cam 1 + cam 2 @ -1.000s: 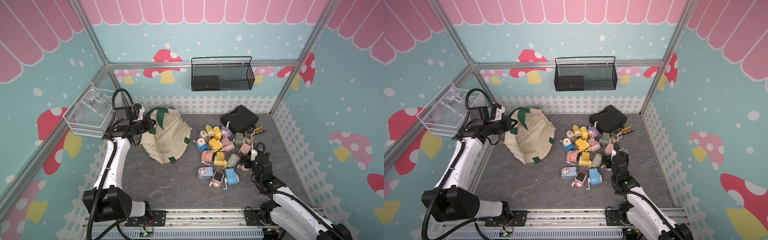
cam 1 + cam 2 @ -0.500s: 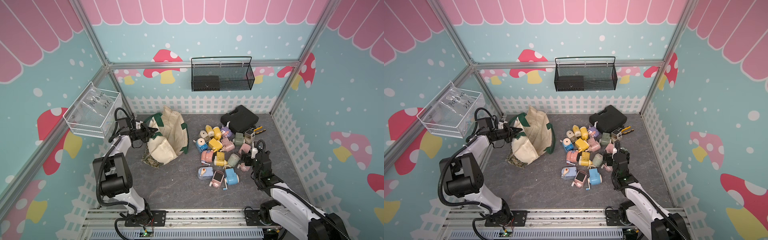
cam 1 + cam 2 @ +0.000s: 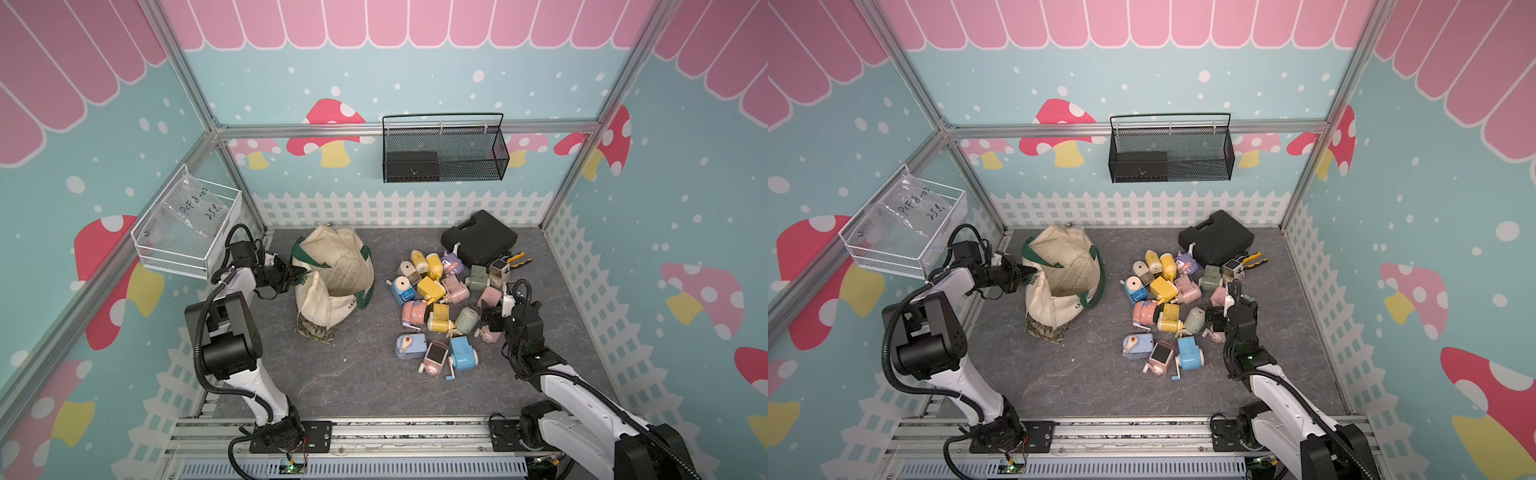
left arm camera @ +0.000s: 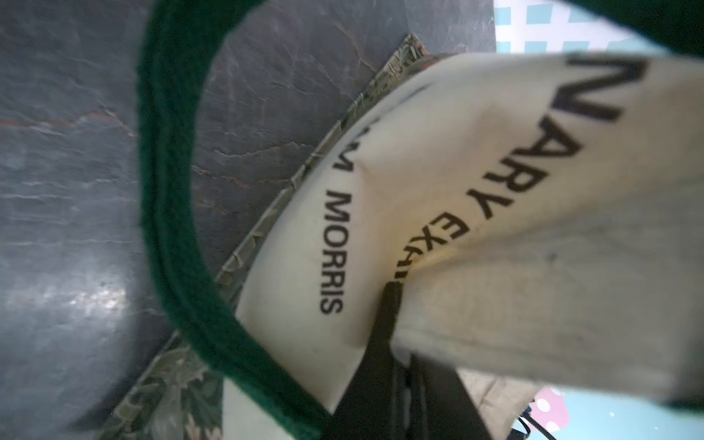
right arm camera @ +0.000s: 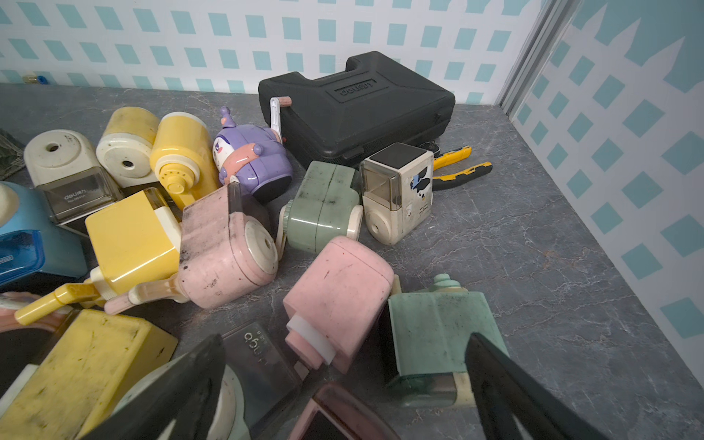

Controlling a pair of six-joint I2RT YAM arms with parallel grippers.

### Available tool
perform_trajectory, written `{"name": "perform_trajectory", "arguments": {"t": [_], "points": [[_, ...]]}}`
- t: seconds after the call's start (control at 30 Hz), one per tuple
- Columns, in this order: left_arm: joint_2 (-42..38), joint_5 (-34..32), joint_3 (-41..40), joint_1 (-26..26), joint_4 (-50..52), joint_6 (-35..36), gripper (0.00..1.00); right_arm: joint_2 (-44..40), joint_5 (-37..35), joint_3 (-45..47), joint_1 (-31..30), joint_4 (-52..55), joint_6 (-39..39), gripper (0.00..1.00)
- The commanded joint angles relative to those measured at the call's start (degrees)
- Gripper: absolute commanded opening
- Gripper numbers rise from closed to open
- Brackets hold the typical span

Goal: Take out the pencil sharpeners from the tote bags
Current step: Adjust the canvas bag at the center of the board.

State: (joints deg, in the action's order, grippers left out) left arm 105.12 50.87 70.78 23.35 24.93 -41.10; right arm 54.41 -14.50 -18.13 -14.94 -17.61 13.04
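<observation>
The cream tote bag with dark green straps stands crumpled at the back left of the grey floor, mouth up. Only cloth shows inside it. My left gripper is shut on its rim. In the left wrist view the black fingertips pinch lettered canvas. Several pastel pencil sharpeners lie heaped to the right of the bag. My right gripper hangs open at the heap's right edge, over a pink sharpener and a green sharpener.
A black plastic case and yellow-and-black pliers lie behind the heap. A black mesh basket hangs on the back wall and a white wire basket on the left wall. White fence walls border the floor.
The left arm has drawn back and down toward the left wall, still shut on the bag. The bag went from spread wide to gathered and upright. The right arm has barely moved.
</observation>
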Motion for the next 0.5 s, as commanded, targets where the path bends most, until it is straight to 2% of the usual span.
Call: {"name": "perform_trajectory", "arguments": {"t": [0.0,0.1,0.23,0.3,0.37,0.4,0.47], "points": [[1.31,-1.65,0.5,4.69,-0.4,0.51,0.0,-0.02,1.01,-0.71,0.41,-1.66,-0.87,0.99],[0.08,-1.69,-0.47,-0.83,-1.54,0.38,0.01,0.17,1.23,-0.83,0.53,-1.66,-0.91,1.0],[-2.55,-4.47,-2.96,-4.13,-4.61,0.1,0.19,-0.31,1.23,-0.55,0.61,-1.75,-0.91,1.0],[-4.2,-5.11,-3.77,-4.27,-3.68,1.54,0.39,-0.54,1.15,-0.37,0.61,-1.93,-0.78,1.0],[-6.16,-5.53,-5.01,-4.39,-3.37,4.03,0.67,-0.28,0.95,-0.36,0.7,-2.48,-0.77,1.0],[-7.19,-7.34,-5.27,-4.4,-1.94,5.42,0.99,-0.03,0.73,-0.41,0.64,-2.76,-0.88,1.0],[-9.69,-13.47,-4.87,-5.46,1.79,10.16,1.0,0.66,-0.17,-0.62,0.91,-3.54,-1.07,1.0]]}}
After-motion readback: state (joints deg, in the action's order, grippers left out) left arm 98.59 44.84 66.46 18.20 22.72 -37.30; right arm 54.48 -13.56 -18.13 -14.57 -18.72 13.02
